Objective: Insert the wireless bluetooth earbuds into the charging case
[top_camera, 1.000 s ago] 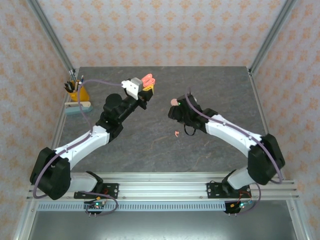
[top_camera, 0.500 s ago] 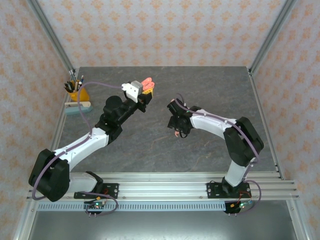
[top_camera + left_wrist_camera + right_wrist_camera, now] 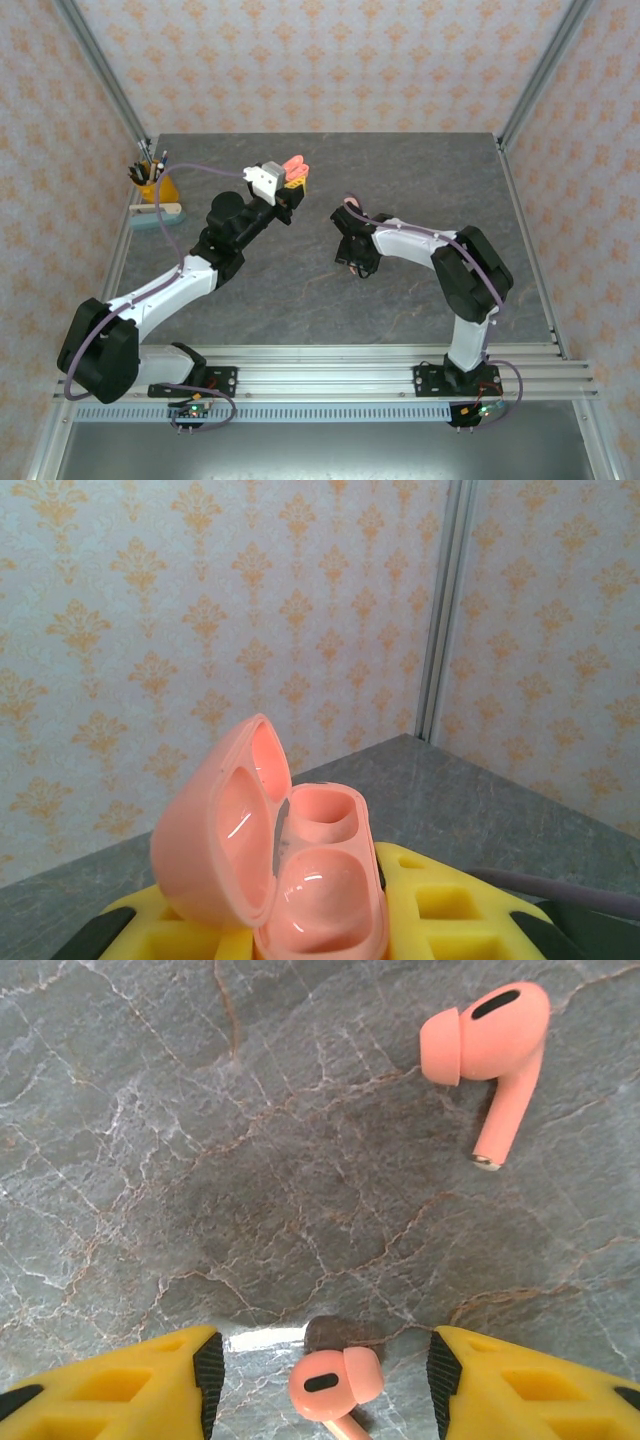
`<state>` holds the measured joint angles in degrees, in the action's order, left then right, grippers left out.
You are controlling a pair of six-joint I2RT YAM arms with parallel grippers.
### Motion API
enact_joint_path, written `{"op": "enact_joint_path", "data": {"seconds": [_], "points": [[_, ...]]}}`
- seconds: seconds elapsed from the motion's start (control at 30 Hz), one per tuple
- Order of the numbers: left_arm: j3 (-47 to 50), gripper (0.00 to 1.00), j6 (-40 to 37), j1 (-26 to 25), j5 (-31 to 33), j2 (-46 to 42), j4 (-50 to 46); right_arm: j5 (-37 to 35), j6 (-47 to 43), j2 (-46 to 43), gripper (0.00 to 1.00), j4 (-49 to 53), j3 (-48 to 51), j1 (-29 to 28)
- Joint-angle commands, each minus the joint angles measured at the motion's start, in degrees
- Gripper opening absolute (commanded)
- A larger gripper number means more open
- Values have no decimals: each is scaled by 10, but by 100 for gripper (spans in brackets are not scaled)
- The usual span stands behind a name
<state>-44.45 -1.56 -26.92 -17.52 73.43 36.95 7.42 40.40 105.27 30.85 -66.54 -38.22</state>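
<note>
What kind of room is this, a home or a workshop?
Probably a robot test booth, not a home: wallpapered panels set in metal framing, a marble-look table, and a left arm and right arm bolted to a rail.

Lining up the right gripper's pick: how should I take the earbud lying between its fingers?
Pinch the rounded head of the earbud from straight above: it lies flat on the table, head centred between the open fingers of the right gripper.

Pink charging case (image 3: 300, 885) — glossy plastic; earbuds (image 3: 487, 1035) smooth, satin; table (image 3: 200, 1160) — veined stone-look, faint sheen.
</note>
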Motion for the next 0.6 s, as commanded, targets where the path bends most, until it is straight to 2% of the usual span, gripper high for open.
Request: {"op": "enact_joint_path", "data": {"seconds": [0.0,0.57], "points": [[-6,0,-14,-2,-2,-6,9,1,-22,10,57,17,-16,-4],[-19,0,-16,-2,-1,9,10,-4,-58,38,48,63,-40,-13]]}}
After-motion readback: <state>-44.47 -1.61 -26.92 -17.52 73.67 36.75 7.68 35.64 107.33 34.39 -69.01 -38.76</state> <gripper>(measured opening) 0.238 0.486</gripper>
